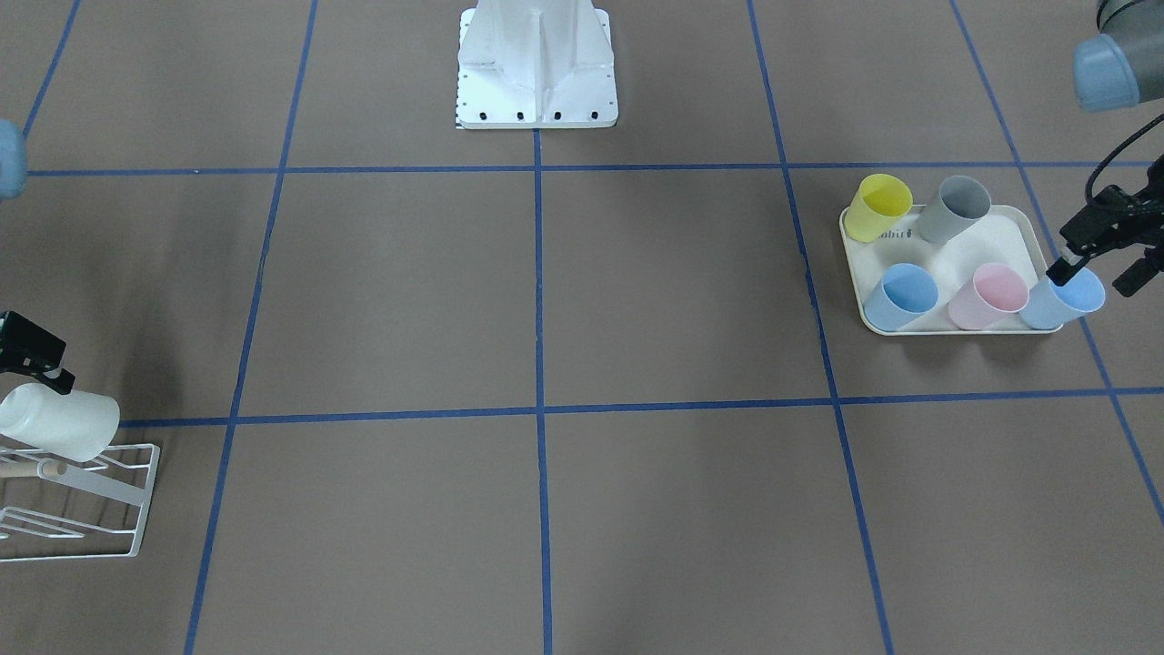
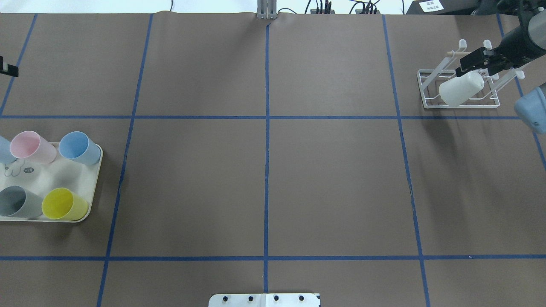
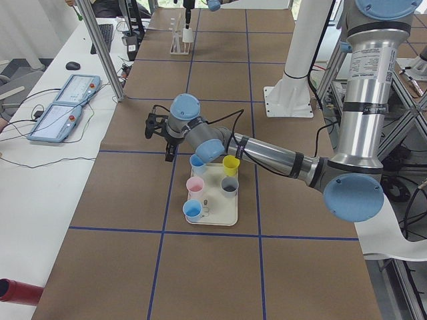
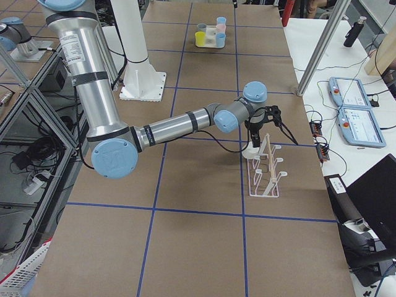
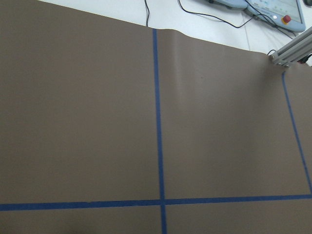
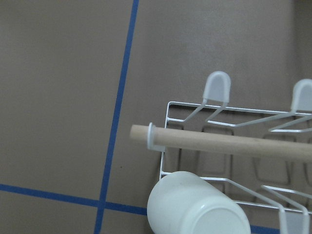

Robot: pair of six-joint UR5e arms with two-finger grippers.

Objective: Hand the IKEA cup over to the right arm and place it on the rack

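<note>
A white IKEA cup lies tilted, base up, over a slanted prong of the white wire rack; its base also fills the bottom of the right wrist view, below the wooden dowel. The right gripper hovers at the cup's base end, fingers wide open, not gripping it. The left gripper stands open above the tray's outer corner, by a light-blue cup.
A cream tray holds yellow, grey, blue and pink cups. The robot's white base stands at the table's middle edge. Blue tape lines grid the brown table.
</note>
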